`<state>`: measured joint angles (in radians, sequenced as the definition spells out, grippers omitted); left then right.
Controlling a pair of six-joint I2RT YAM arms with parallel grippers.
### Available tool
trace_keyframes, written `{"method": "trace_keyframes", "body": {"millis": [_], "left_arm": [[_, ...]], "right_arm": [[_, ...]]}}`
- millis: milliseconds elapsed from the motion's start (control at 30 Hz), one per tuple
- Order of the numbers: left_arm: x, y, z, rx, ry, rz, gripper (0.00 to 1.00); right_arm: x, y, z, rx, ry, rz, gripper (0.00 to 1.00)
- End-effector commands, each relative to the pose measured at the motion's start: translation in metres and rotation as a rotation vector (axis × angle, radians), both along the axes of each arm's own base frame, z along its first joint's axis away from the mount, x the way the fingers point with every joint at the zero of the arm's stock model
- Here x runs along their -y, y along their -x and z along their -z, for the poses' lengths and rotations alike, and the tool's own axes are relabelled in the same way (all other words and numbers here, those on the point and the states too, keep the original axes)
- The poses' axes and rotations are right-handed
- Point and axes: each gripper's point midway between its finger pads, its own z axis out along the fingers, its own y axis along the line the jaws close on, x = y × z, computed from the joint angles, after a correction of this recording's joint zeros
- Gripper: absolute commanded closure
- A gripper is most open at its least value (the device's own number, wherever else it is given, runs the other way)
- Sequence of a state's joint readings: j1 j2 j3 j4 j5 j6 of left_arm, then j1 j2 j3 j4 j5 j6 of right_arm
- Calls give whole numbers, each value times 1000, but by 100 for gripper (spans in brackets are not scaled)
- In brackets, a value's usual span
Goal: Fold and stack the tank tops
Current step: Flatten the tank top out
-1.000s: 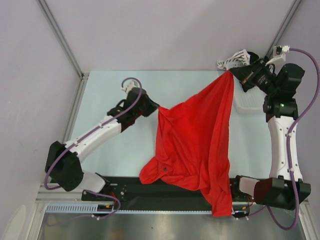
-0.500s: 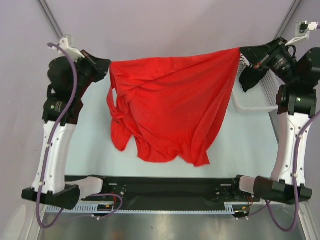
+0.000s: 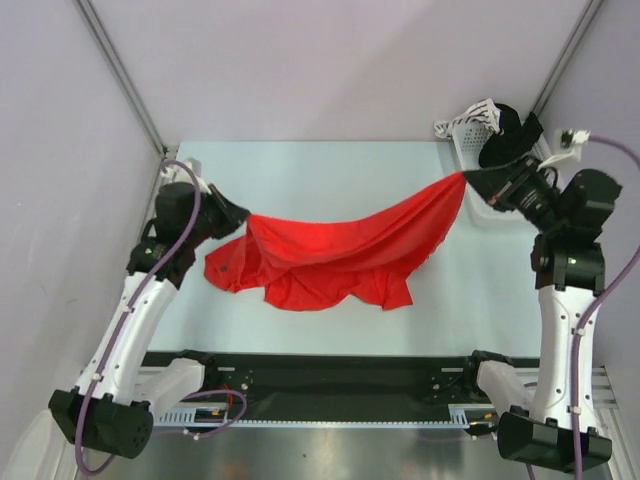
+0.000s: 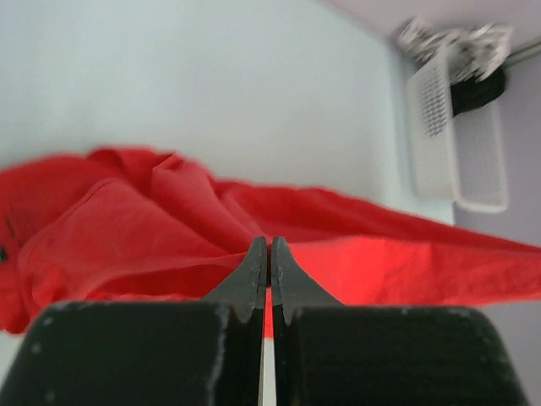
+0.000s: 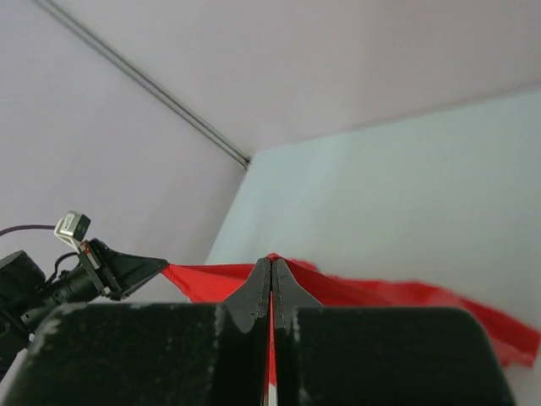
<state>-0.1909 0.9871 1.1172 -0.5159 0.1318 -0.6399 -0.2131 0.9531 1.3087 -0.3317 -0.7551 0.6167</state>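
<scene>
A bright red tank top point(image 3: 340, 255) hangs stretched between my two grippers, sagging in the middle, and its lower folds seem to rest on the pale table point(image 3: 330, 175). My left gripper point(image 3: 243, 215) is shut on its left end. At the right end, my right gripper point(image 3: 466, 177) is shut on a corner, held higher. In the left wrist view the shut gripper point(image 4: 269, 247) pinches red cloth point(image 4: 127, 245). The right wrist view shows its shut gripper point(image 5: 271, 264) with red fabric point(image 5: 380, 292) between the fingers, running across to the left gripper point(image 5: 156, 266).
A white mesh basket point(image 3: 468, 124) stands at the back right corner with a black item point(image 3: 512, 135) in it, just behind the right gripper. It also shows in the left wrist view as the basket point(image 4: 439, 127). Grey walls enclose the table on three sides.
Both arms have come down from the raised spread of half a second ago. The tank top, then hanging wide and flat, now droops low between the grippers.
</scene>
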Motion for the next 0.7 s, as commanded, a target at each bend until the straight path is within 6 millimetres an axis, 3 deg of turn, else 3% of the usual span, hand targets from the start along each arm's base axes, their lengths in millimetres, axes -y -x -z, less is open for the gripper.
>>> {"method": "trace_keyframes", "body": {"millis": [0,33,100,133,200,233,300,367,400,467,533,567,667], "left_arm": [[12,5,54,-111,49,18,100],[15,6,76,-144,62,13,100],[20,5,91,-158,79,17,100],[28,2,94,-144,90,31,100],[32,-1,114,-181,63,17,100],[41,0,119,-189,43,40,100],[53,-9,134,-213,15,71,100],[65,-19,135,-217,-9,129,100],[69,-25,153,-272,-32,139,99],[73,-39,152,-267,-60,153,100],[72,-49,169,-306,-103,142,100],[73,-56,164,-297,-112,142,100],[71,-60,177,-342,-160,145,100]], "right_arm": [[17,-18,68,-174,-38,107,100],[18,-20,80,-200,-44,113,100],[23,-28,102,-243,-55,143,100],[25,-30,123,-288,-63,155,100],[32,-36,137,-298,-64,197,100],[34,-37,155,-331,-71,209,100],[38,-43,166,-338,-73,234,100],[40,-48,180,-352,-76,242,100],[43,-52,188,-368,-75,252,100],[44,-57,196,-371,-78,258,100],[47,-61,203,-388,-76,270,100],[48,-63,205,-385,-70,272,100],[49,-66,207,-390,-61,272,100]]}}
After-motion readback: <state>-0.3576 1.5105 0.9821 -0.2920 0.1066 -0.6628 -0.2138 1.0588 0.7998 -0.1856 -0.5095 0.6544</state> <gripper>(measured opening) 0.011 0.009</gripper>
